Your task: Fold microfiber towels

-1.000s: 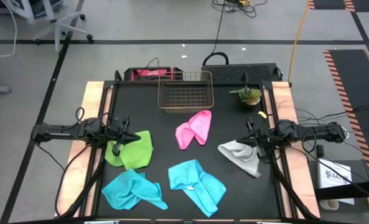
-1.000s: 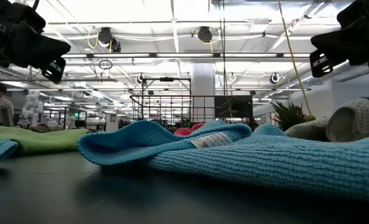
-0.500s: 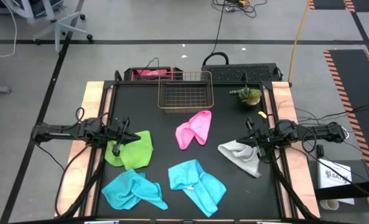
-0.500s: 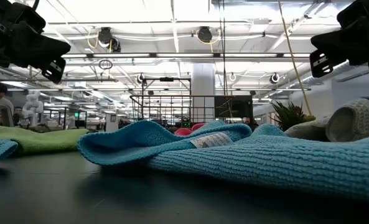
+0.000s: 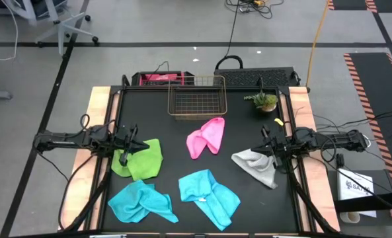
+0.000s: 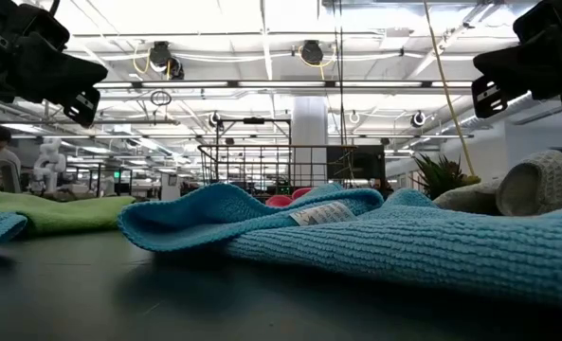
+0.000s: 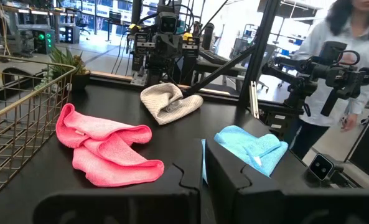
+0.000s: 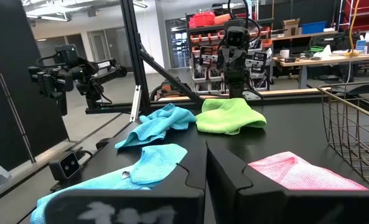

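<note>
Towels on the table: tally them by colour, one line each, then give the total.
Pink towel: 1
Lime green towel: 1
Light grey towel: 1
Turquoise blue towels: 2
Total: 5, all lying loose and unfolded on the black table.

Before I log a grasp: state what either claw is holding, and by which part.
Nothing is held. The left claw is shut above the lime green towel; the right claw is shut above the grey towel.

Wire basket [image 5: 197, 100], potted plant [image 5: 264, 101]
</note>
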Robot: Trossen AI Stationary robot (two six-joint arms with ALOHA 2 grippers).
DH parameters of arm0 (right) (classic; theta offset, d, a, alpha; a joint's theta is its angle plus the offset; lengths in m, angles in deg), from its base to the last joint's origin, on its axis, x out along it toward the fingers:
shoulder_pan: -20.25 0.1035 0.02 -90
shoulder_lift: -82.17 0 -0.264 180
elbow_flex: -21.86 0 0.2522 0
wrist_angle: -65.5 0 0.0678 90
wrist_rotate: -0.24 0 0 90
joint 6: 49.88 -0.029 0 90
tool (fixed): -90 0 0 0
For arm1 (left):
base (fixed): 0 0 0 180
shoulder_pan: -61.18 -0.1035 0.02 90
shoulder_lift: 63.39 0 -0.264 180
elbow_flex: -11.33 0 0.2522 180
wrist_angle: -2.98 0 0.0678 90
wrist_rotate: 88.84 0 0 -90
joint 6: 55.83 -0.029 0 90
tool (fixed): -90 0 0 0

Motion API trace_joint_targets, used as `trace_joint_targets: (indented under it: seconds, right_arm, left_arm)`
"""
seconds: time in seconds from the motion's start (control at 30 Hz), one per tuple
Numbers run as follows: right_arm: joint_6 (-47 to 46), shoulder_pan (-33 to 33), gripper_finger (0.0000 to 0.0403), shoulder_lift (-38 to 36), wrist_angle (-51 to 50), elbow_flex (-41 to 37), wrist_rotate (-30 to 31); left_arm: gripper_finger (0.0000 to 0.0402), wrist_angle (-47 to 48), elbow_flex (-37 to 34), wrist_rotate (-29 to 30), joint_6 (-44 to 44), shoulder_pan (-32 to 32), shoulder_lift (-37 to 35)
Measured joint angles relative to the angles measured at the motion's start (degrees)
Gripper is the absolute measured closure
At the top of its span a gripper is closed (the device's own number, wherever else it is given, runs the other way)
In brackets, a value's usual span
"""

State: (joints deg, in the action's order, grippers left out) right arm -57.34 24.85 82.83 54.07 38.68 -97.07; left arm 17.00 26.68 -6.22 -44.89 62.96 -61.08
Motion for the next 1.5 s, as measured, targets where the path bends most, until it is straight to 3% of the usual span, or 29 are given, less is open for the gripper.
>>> trace_joint_targets:
  seconds: [0.97, 1.5]
  right_arm:
    - [-0.11, -0.01, 0.0403, 0.0, 3.7, -0.02, -0.13]
    - [-4.91, -0.02, 0.0403, 0.0, 3.82, 0.0, -0.04]
  left_arm:
    - [0.0382, 0.0, -0.02, 0.0, 0.0, 0.0, -0.01]
    - [0.0382, -0.01, -0.02, 0.0, 0.0, 0.01, -0.01]
